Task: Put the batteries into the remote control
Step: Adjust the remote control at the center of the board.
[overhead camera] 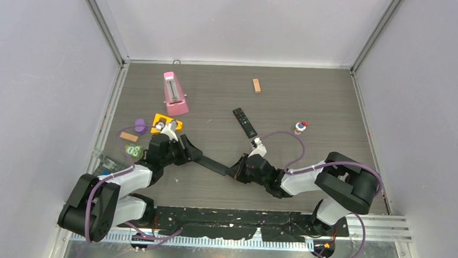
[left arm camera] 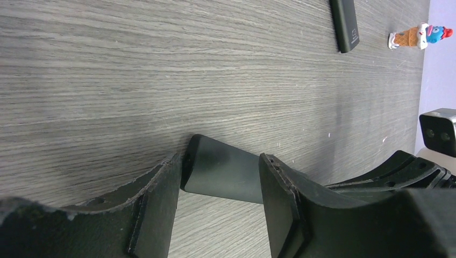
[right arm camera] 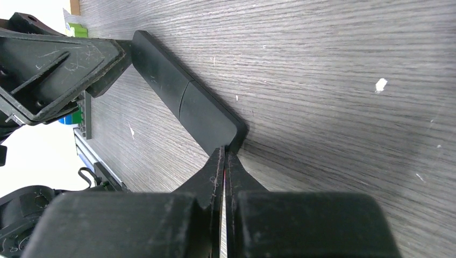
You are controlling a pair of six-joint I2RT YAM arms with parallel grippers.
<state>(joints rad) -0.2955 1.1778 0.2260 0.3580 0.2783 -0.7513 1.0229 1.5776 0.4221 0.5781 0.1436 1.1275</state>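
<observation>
Remote (overhead camera: 213,163): stiff, light, slick plastic; grip by long edges. L gripper (left arm camera: 220,164) part open at one end; R gripper (right arm camera: 224,155) closed, tips at other end.

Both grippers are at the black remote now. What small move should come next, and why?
Probably the right gripper should drag the cover off, away from the left gripper. The remote looks braced at its far end, the seam looks closed, and the shut tips touch the cover's end.
</observation>
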